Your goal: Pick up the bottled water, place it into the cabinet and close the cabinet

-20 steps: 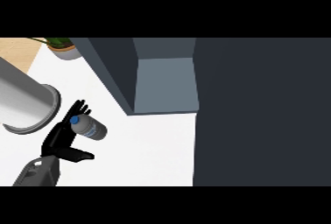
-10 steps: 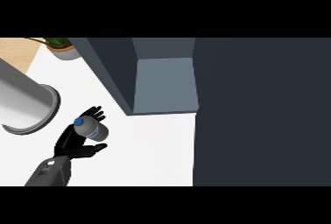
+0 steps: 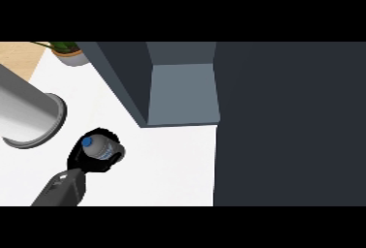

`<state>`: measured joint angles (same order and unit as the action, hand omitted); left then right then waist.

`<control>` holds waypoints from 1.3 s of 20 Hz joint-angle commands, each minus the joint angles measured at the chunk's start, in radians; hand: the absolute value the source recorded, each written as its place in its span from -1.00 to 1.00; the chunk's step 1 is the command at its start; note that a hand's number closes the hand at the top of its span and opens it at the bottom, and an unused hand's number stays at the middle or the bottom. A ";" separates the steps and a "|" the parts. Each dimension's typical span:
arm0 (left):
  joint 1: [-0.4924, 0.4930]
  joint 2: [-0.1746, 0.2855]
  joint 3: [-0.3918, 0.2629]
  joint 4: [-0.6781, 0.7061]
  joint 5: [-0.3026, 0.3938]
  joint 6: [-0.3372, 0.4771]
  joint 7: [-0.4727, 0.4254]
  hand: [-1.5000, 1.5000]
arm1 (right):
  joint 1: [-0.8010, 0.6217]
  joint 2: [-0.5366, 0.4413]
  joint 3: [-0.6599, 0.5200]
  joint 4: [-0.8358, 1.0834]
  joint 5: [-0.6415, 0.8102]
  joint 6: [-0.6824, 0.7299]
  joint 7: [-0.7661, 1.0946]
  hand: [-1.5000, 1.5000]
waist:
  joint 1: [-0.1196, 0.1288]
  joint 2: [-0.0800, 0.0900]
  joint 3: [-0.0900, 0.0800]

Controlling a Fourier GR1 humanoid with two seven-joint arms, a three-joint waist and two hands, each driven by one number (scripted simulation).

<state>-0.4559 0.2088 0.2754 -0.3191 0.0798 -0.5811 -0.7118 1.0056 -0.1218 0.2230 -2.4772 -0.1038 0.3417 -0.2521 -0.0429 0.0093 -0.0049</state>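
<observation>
The bottled water (image 3: 102, 149), clear with a blue cap, stands on the white counter (image 3: 168, 167) at the lower left of the head view. My left hand (image 3: 84, 165) comes in from the lower left and its black fingers curl round the bottle, hiding its lower part. The cabinet (image 3: 182, 92) is up and to the right of the bottle, and its grey inside shows. A large dark panel (image 3: 289, 123) fills the right side of the view. My right hand shows nowhere.
A big grey cylinder with a rim (image 3: 32, 114) lies at the left, close to the bottle. A potted plant (image 3: 70, 54) sits at the far top left, beside a strip of wooden floor.
My left hand's fingers were spread beside the bottle and have now closed round it. The bottle stays at about the same spot on the counter.
</observation>
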 commanded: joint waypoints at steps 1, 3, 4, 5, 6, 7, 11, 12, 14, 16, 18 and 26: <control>-0.010 0.014 -0.006 0.018 0.006 -0.172 -0.089 1.00 | 0.019 -0.005 -0.020 -0.084 -0.029 -0.017 0.046 -1.00 | 0.006 0.001 0.000; 0.043 -0.048 0.005 0.021 -0.003 -0.005 -0.170 1.00 | -0.025 -0.001 -0.040 -0.089 -0.067 -0.028 0.068 -1.00 | 0.018 0.002 0.001; 0.070 -0.067 0.027 0.006 0.019 0.057 -0.183 1.00 | 0.035 -0.010 -0.038 -0.056 -0.048 0.009 0.001 -1.00 | 0.014 -0.007 0.002; 0.112 -0.105 0.019 -0.020 0.011 0.118 -0.217 1.00 | 0.042 -0.021 -0.050 -0.088 -0.085 0.014 0.021 -1.00 | 0.025 -0.009 0.003; 0.088 -0.158 0.032 -0.020 0.021 0.219 -0.214 1.00 | 0.018 0.012 0.013 -0.123 -0.021 -0.033 0.077 -1.00 | 0.030 -0.005 0.002; 0.131 -0.172 0.046 -0.039 0.034 0.258 -0.240 1.00 | 0.048 0.010 0.000 -0.105 -0.021 -0.022 0.036 -1.00 | 0.031 -0.012 0.003; 0.161 -0.183 0.015 -0.046 0.011 0.255 -0.341 1.00 | -0.005 -0.016 -0.040 -0.070 -0.066 0.003 0.047 -1.00 | 0.031 -0.007 0.004; 0.120 -0.205 -0.028 -0.087 0.066 0.312 -0.287 1.00 | -0.033 0.000 -0.045 -0.059 -0.070 -0.019 0.069 -1.00 | 0.036 -0.011 0.005; 0.118 -0.206 -0.094 -0.050 0.113 0.317 -0.312 1.00 | -0.010 -0.008 -0.063 -0.068 -0.075 -0.004 0.048 -1.00 | 0.025 -0.012 0.004; 0.107 -0.207 -0.105 -0.136 0.145 0.315 -0.194 1.00 | 0.012 -0.012 -0.055 -0.069 -0.084 0.009 0.055 -1.00 | 0.033 -0.015 0.005; 0.067 -0.207 -0.143 -0.137 0.187 0.309 -0.154 1.00 | -0.033 -0.014 -0.077 -0.084 -0.105 -0.009 0.101 -1.00 | 0.036 -0.012 0.005; 0.088 -0.209 -0.405 -0.393 0.398 0.517 0.019 1.00 | -0.006 0.004 -0.069 -0.092 -0.104 -0.007 0.099 -1.00 | 0.033 -0.017 0.006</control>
<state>-0.3664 0.0040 -0.0211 -0.6081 0.3930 -0.1514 -0.7676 0.9735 -0.1139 0.1696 -2.4710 -0.1140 0.3402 -0.2121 -0.0095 -0.0080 0.0011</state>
